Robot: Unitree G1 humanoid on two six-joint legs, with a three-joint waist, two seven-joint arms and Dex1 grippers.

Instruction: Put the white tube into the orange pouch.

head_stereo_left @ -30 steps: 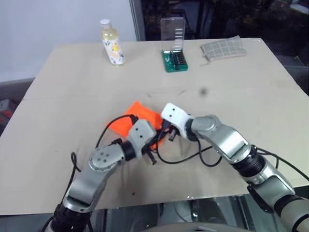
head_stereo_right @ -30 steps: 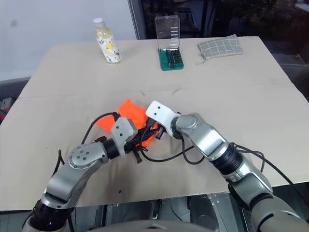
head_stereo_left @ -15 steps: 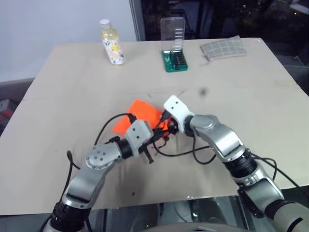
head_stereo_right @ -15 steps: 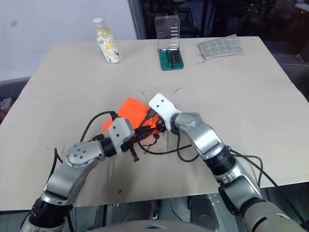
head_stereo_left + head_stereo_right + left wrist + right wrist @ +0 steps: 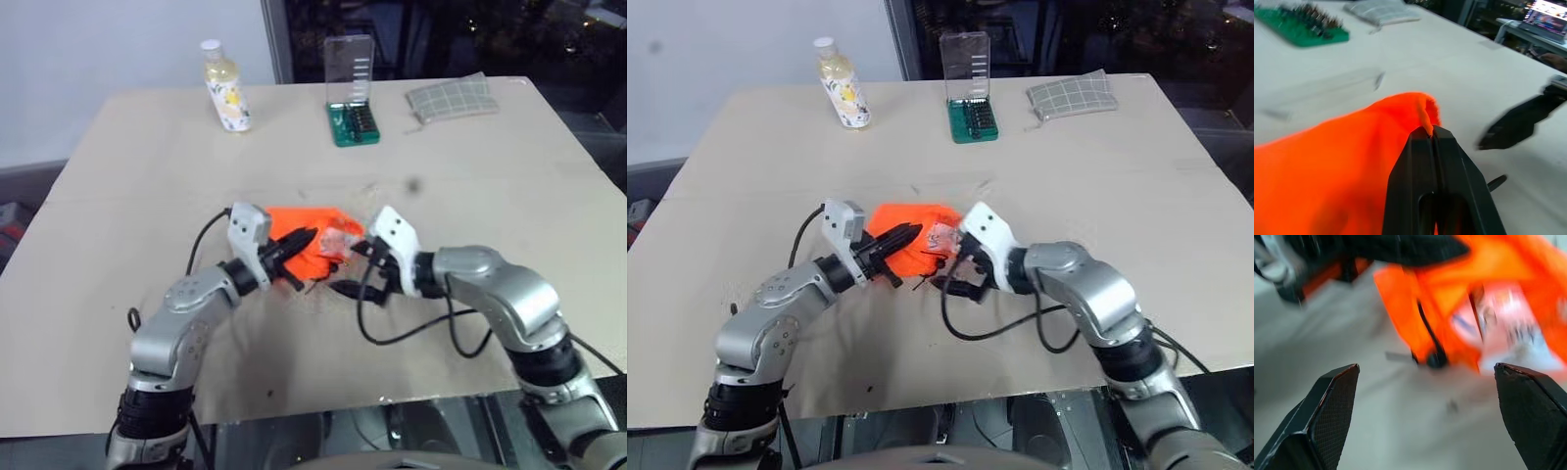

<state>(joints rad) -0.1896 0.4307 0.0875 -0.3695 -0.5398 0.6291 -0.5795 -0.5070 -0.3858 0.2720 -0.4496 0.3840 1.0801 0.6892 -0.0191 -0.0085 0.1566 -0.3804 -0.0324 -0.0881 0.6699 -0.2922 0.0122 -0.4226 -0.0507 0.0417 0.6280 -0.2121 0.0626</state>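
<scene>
1. The tabletop (image 5: 509,166) carries everything; a bottle (image 5: 224,86), a green bit set (image 5: 354,123) and a grey checked pouch (image 5: 453,98) stand well apart at the far edge and play no part.
2. The orange pouch (image 5: 312,235) lies near the middle of the tabletop, between the two arms, its mouth turned toward the right arm.
3. The left pincer (image 5: 1433,139) is clenched on a fold of the orange fabric at the pouch's edge, holding it up.
4. The right pincer (image 5: 1427,387) stands released, jaws wide and empty, just beside the pouch mouth.
5. The white tube (image 5: 340,240) shows at the mouth, partly inside the orange fabric, its printed end poking out.
6. Judged step: the tube has been let go at the opening; insertion looks nearly done but not complete.
7. Next move likely calls for nudging the tube deeper, or tipping the pouch, while the left grip holds the mouth open.
</scene>
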